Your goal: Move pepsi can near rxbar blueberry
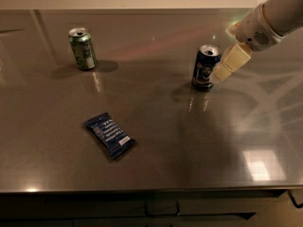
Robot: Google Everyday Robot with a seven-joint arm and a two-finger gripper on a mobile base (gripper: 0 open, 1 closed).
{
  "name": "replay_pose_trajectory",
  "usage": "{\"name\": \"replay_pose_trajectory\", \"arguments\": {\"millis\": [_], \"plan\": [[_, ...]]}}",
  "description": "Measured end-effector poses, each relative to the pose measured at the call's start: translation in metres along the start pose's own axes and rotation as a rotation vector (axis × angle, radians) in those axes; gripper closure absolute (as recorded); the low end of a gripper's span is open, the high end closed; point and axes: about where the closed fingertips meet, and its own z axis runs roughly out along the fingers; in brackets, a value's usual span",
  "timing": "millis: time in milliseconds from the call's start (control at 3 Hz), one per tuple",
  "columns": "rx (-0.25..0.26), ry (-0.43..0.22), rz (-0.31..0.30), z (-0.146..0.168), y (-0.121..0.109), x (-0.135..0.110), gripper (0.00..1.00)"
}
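Observation:
The pepsi can [205,67], dark blue with a silver top, stands upright on the steel table, right of the middle. The rxbar blueberry [110,135], a flat dark blue wrapper with white text, lies at the front left, well apart from the can. My gripper [226,66] comes in from the upper right on a white arm. Its cream fingertips sit right beside the can's right side, at about the height of its top. I cannot tell if they touch the can.
A green can [82,48] stands upright at the back left. The steel table [199,145] has its front edge near the bottom of the view, with dark drawers below it.

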Motion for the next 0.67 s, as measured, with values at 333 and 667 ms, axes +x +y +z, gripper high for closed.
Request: {"name": "replay_pose_trajectory", "arguments": {"millis": [333, 667], "plan": [[-0.027, -0.017, 0.009, 0.0131, 0.0005, -0.0061, 0.00], [-0.053, -0.019, 0.011, 0.0227, 0.0026, -0.0079, 0.00]]}}
